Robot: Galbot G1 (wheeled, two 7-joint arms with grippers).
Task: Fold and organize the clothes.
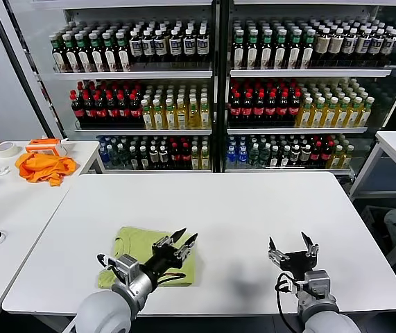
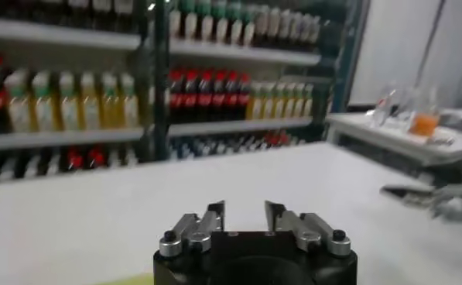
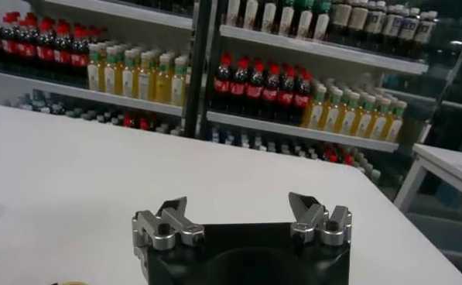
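The T-shirt [image 1: 142, 251] is laid folded on the surface [image 1: 239, 215]; soft, light fabric is best gripped at an edge. The left end effector [image 1: 182, 239] is partly open and the right end effector [image 1: 292, 244] is held wide, both empty.

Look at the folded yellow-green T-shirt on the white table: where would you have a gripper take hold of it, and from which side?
Probably the free right edge of the T-shirt, approached from above. It lies flat in a folded rectangle near the front of the white table, so only its thin edges offer a pinch. The open left gripper hovers at that edge; the open right gripper sits farther right, over bare table.
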